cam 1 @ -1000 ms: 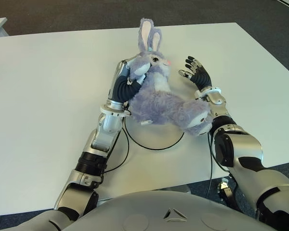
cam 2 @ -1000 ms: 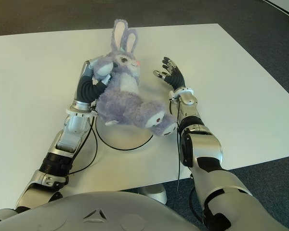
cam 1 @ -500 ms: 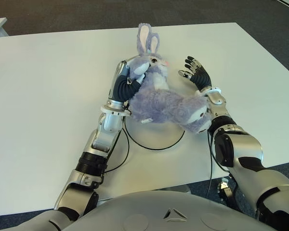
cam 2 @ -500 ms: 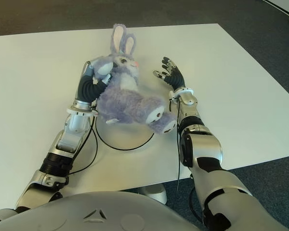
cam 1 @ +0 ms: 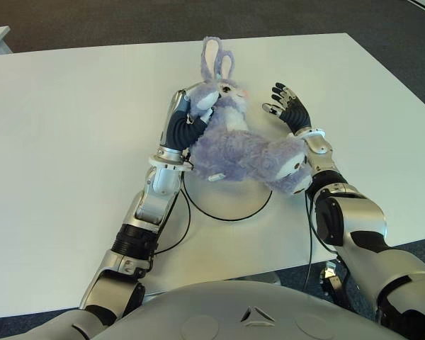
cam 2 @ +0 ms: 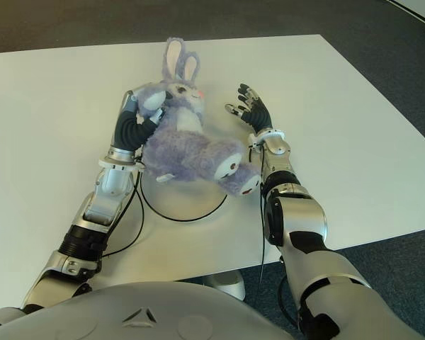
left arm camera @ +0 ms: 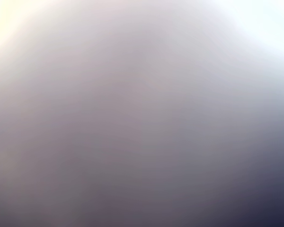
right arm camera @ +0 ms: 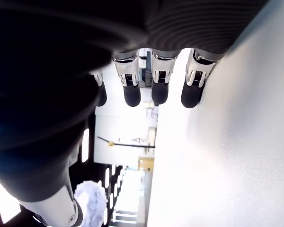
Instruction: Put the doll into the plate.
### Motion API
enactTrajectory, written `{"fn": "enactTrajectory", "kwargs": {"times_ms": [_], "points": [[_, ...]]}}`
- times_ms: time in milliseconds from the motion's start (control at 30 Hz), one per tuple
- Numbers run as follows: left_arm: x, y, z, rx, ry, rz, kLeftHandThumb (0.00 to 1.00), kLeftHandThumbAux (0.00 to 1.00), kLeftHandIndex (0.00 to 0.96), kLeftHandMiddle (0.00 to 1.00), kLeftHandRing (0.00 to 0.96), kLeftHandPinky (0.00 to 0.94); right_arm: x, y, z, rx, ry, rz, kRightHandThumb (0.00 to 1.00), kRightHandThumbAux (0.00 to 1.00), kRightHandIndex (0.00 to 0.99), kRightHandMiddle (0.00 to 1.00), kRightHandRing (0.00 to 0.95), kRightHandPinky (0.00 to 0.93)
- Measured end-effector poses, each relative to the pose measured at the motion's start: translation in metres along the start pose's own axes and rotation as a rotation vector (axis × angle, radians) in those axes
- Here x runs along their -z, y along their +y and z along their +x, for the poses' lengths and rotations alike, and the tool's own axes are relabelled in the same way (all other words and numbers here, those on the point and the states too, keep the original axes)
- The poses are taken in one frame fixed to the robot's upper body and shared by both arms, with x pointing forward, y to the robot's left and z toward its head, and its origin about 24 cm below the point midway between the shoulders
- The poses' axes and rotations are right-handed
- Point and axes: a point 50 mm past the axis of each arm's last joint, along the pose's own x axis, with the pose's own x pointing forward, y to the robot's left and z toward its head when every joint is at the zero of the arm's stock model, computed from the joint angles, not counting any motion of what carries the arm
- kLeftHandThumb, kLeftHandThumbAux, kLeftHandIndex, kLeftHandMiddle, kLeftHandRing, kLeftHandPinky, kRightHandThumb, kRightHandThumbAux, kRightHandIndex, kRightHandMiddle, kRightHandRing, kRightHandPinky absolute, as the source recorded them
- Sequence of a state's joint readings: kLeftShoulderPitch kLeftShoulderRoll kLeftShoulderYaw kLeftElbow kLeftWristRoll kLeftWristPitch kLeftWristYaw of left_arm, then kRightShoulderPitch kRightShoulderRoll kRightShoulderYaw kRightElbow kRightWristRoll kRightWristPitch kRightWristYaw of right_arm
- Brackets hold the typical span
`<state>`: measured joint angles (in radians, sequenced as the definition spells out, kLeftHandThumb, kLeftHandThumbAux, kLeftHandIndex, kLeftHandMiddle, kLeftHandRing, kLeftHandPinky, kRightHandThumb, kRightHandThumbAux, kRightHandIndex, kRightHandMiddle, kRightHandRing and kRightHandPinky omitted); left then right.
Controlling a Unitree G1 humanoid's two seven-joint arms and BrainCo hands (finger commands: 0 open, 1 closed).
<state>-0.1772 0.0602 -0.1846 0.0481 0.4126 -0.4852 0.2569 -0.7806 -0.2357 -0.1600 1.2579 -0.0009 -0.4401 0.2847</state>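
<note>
table (cam 1: 71,127): l hand (cam 1: 191,113) clutching doll (cam 1: 244,149)

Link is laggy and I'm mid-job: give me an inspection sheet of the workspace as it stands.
Surface: white table, bare apart from the job's things.
Job's things: purple bunny doll held above a white plate with a thin black rim on the table.
Clutter: nothing seen.
Hands: left hand grips the doll's upper body; right hand open, beside the doll's right.
Cables: black cables run along both forearms.
Surroundings: dark carpet; another table's corner at far left.
</note>
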Motion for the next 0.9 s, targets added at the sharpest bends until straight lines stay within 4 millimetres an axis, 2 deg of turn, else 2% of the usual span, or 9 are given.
{"fn": "enactTrajectory", "kwargs": {"times_ms": [900], "points": [[-0.007, -0.0047, -0.003, 0.035, -0.009, -0.03, 0.737, 0.695, 0.443, 0.841, 0.85, 0.851, 0.0001, 0.0014, 0.0003, -0.003, 0.0, 0.002, 0.207, 0.783, 0.026, 0.048, 0.042, 0.058]]}}
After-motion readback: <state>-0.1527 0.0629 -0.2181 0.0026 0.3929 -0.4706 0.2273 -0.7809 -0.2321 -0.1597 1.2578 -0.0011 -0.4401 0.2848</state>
